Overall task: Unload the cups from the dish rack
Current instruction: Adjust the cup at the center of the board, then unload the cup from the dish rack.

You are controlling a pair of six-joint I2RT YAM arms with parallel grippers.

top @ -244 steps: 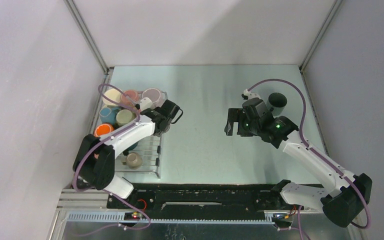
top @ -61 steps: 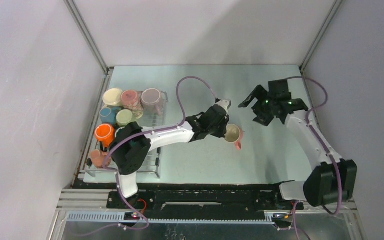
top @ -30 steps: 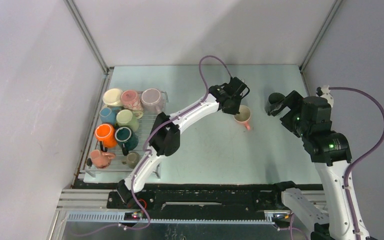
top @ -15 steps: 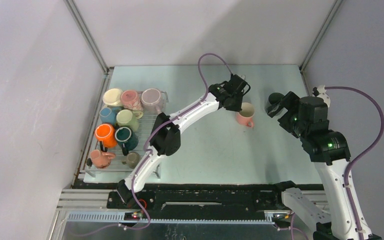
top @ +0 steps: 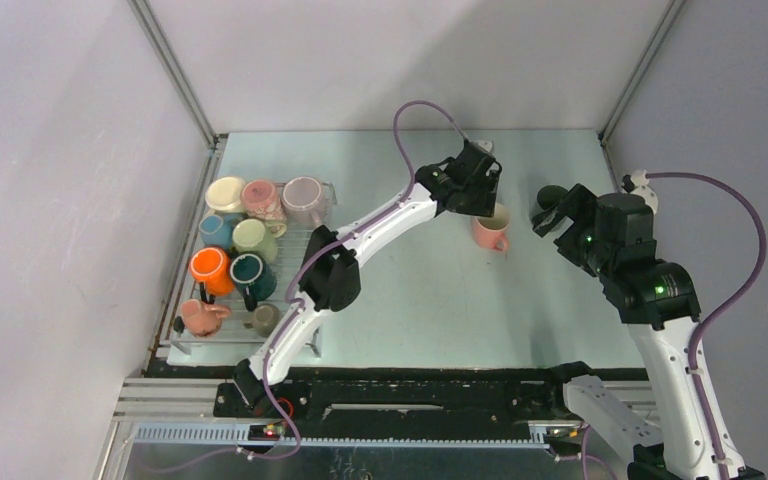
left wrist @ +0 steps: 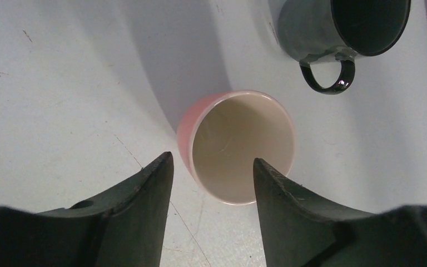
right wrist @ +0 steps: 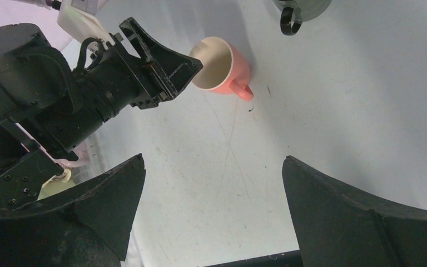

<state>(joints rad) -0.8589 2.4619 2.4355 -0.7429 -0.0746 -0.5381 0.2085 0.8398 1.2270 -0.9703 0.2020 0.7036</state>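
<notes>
A pink cup [top: 491,229] with a cream inside stands upright on the table between the arms. My left gripper [top: 477,196] hovers just over its near rim, open. In the left wrist view the fingers [left wrist: 144,194] stand apart around the near side of the pink cup [left wrist: 239,146] and grip nothing. A dark grey cup [left wrist: 306,30] stands just beyond it. My right gripper [top: 558,212] hangs wide open and empty over the table, beside the dark grey cup [top: 549,193]. The dish rack [top: 305,300] at the left holds several cups, among them orange [top: 206,266] and teal [top: 250,270].
The right wrist view shows the left gripper [right wrist: 155,67] at the pink cup [right wrist: 225,67], with bare table under my right gripper [right wrist: 214,160]. Walls close in the table on the left, the far side and the right. A purple cable loops above the left arm [top: 415,120].
My left gripper has opened and let go of the pink cup, which was tilted in its grip and now stands upright on the table. The right arm has risen and moved to the right.
</notes>
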